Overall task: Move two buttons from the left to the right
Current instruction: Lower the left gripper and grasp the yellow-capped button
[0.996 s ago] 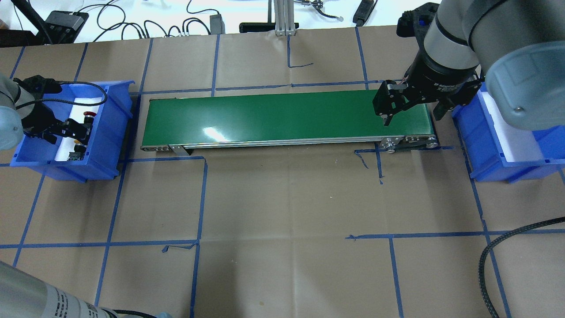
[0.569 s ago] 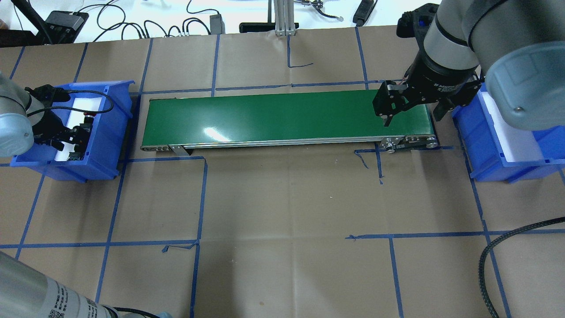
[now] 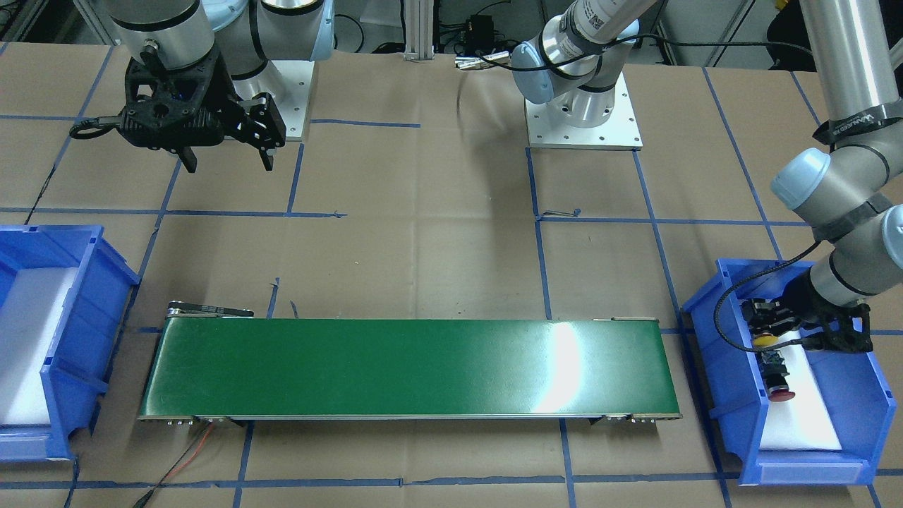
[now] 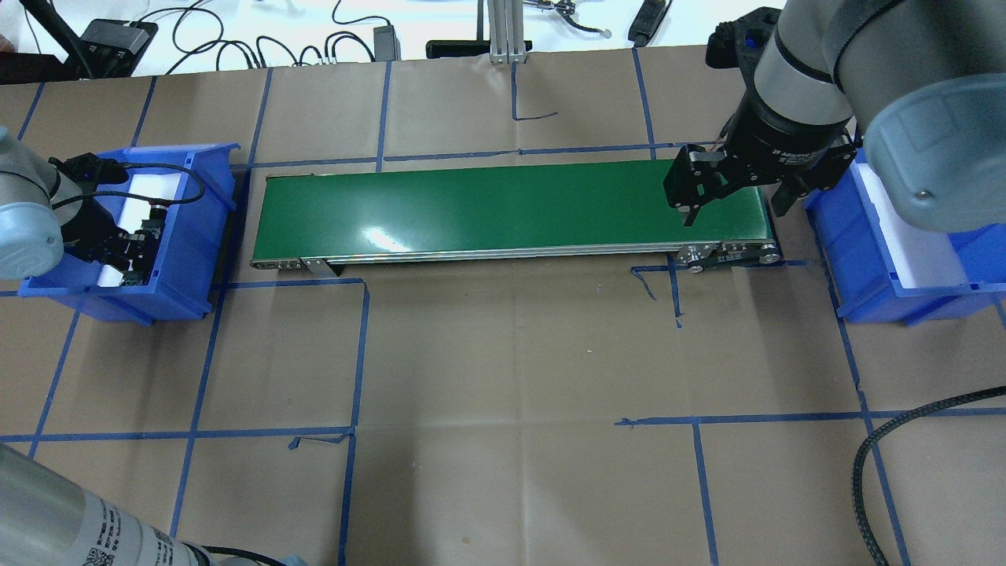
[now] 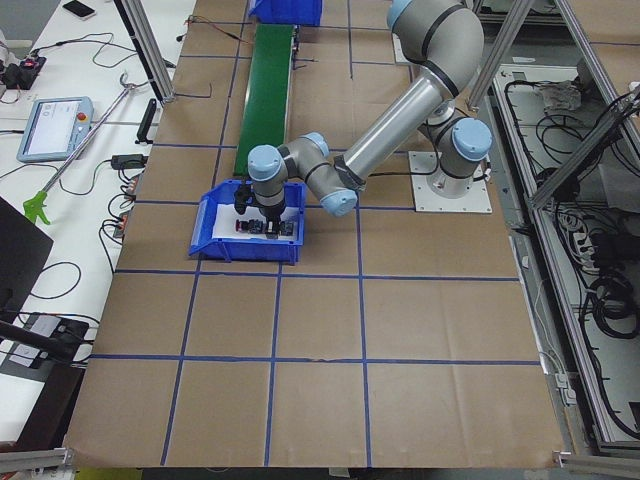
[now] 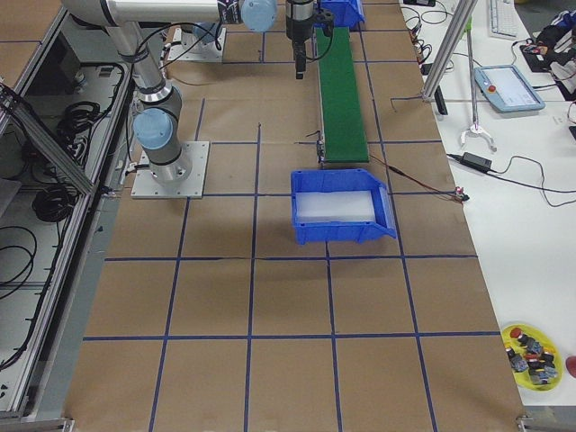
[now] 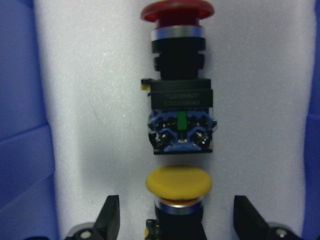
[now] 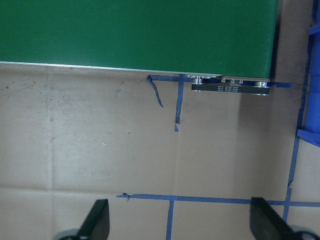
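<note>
Two buttons lie end to end on white foam in the left blue bin (image 3: 719, 374). The yellow button (image 7: 178, 182) is closer to my wrist camera and the red button (image 7: 177, 12) lies beyond it; from the front they are the yellow button (image 3: 763, 342) and red button (image 3: 779, 394). My left gripper (image 7: 178, 222) is down in this bin, open, with one finger on each side of the yellow button's body, not touching it. My right gripper (image 4: 735, 208) hangs open and empty above the brown paper on the near side of the right end of the green conveyor belt (image 4: 511, 208).
The right blue bin (image 4: 872, 267) with white foam stands past the belt's right end. Blue tape lines cross the brown paper table. A black cable (image 4: 880, 464) curls at the near right. Off the table's end, a yellow dish (image 6: 531, 355) holds small parts.
My left gripper has settled lower around the yellow button. The right arm has not moved.
</note>
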`<state>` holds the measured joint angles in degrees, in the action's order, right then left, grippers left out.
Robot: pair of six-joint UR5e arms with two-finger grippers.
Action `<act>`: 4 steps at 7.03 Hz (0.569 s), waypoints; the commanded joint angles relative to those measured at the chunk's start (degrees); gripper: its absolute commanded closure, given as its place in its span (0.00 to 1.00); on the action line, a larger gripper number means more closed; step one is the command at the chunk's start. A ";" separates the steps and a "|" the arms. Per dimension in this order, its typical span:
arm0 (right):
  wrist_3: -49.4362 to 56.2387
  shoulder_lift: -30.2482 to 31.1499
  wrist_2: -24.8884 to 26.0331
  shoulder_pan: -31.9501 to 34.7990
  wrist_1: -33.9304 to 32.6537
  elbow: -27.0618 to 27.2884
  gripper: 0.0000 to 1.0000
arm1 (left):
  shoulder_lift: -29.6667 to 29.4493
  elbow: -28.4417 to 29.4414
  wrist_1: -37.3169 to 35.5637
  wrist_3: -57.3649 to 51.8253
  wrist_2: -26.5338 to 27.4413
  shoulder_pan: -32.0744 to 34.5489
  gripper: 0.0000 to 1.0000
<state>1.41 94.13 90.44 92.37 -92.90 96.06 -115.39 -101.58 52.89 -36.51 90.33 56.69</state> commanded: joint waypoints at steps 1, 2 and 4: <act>0.09 0.00 0.00 0.00 0.00 0.00 0.00 | 1.04 1.28 1.33 0.13 0.02 0.00 0.86; 0.00 0.00 0.00 0.00 0.00 0.00 0.00 | 2.35 2.34 3.52 0.21 0.02 0.09 0.86; 0.00 0.00 0.00 0.00 0.00 0.00 0.00 | 6.56 8.55 15.42 0.30 0.11 0.09 0.86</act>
<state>1.41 94.13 90.44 92.37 -92.90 96.06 -111.38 -96.94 61.06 -36.25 90.37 56.76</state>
